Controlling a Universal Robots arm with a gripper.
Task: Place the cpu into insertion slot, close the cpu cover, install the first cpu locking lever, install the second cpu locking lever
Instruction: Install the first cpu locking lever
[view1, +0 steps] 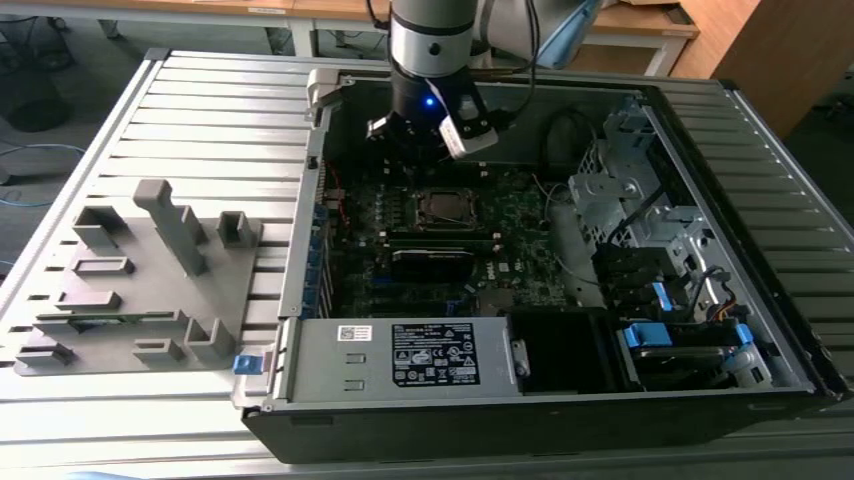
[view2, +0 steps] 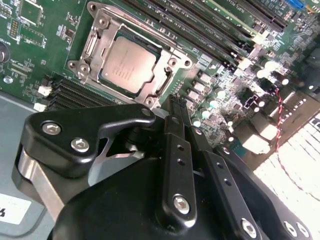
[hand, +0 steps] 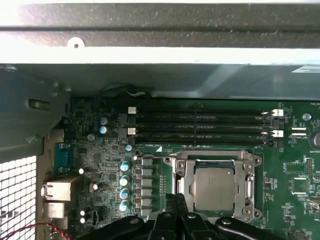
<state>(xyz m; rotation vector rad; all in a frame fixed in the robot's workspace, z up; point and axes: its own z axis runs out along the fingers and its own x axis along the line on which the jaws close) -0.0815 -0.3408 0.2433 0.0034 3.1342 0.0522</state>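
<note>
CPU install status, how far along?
Done: cpu sits in the insertion slot, cpu cover lies flat around it. In hand: nothing; the claw is shut and empty near the cover's edge. Left: the locking levers, can't tell whether either is latched.

The claw (hand: 176, 199) hides one edge of the cpu cover (hand: 215, 163) in the first wrist view.

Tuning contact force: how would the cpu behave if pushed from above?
The cpu looks like a flat, rigid metal-topped chip, so it probably won't flex. It sits framed by the cpu cover, so it likely won't slide. Its smooth top may be slippery.
</note>
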